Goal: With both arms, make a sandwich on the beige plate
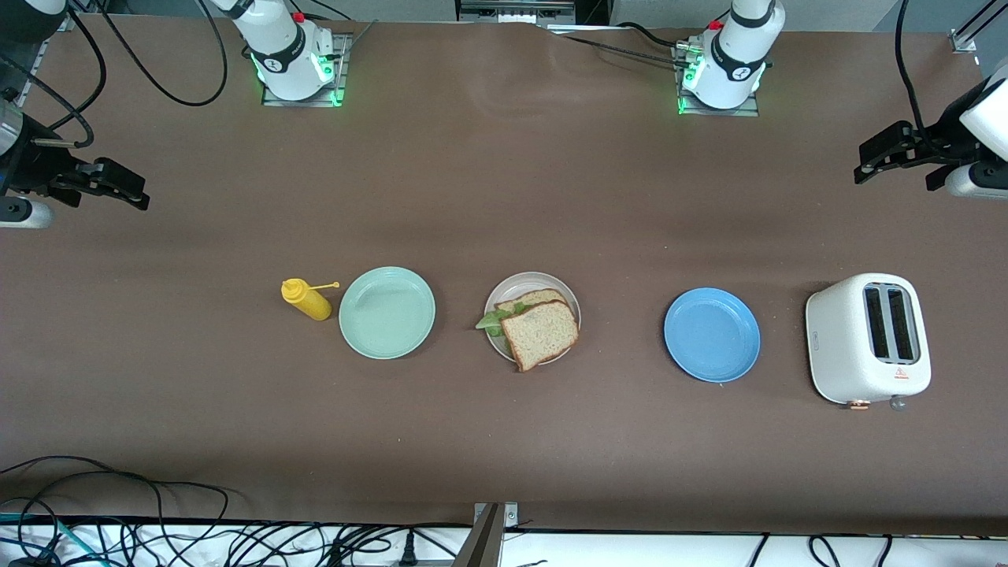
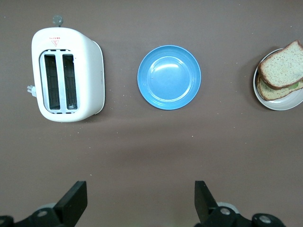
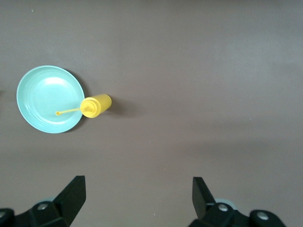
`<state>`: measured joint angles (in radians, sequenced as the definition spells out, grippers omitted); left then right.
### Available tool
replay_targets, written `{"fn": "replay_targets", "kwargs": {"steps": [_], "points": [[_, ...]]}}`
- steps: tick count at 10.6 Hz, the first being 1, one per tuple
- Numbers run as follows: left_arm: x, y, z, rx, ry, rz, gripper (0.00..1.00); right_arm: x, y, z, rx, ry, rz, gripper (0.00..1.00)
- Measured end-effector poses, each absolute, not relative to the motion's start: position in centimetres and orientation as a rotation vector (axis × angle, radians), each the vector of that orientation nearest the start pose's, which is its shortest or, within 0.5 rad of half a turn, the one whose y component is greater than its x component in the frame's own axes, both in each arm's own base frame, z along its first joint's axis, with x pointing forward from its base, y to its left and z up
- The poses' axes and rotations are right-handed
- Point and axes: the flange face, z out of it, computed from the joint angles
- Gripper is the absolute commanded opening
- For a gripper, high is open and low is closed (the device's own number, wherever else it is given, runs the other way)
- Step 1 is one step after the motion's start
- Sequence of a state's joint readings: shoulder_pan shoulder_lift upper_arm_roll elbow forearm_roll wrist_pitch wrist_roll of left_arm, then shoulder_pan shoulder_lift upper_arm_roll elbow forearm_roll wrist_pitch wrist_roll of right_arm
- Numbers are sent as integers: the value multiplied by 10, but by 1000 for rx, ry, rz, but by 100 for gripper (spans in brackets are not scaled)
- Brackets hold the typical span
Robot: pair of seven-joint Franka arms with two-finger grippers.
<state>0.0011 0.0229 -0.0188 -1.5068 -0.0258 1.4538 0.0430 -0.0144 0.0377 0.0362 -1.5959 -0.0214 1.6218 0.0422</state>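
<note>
The sandwich (image 1: 541,332) lies on the beige plate (image 1: 520,281) in the middle of the table: two brown-crusted slices stacked askew, with green lettuce (image 1: 492,320) sticking out toward the right arm's end. The left wrist view also shows the sandwich (image 2: 281,71) and the plate (image 2: 279,103). My left gripper (image 1: 864,163) (image 2: 140,189) hangs open and empty over bare table at the left arm's end. Over the right arm's end, my right gripper (image 1: 132,189) (image 3: 139,184) is open and empty too. Both arms wait drawn back from the plates.
A mint-green plate (image 1: 387,312) and a yellow squeeze bottle (image 1: 307,299) standing upright sit toward the right arm's end. A blue plate (image 1: 712,335) and a white toaster (image 1: 866,339) sit toward the left arm's end. Cables run along the table edge nearest the front camera.
</note>
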Motion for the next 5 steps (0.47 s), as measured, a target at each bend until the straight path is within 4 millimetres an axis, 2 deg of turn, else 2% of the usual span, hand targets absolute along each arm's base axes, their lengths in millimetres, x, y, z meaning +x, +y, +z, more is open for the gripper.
{"fn": "replay_targets", "kwargs": {"steps": [2, 5], "points": [[551, -12, 629, -3165, 97, 129, 100, 568, 19, 598, -3161, 7, 7, 100], [552, -12, 628, -3165, 96, 130, 100, 568, 20, 597, -3159, 4, 11, 100]]}}
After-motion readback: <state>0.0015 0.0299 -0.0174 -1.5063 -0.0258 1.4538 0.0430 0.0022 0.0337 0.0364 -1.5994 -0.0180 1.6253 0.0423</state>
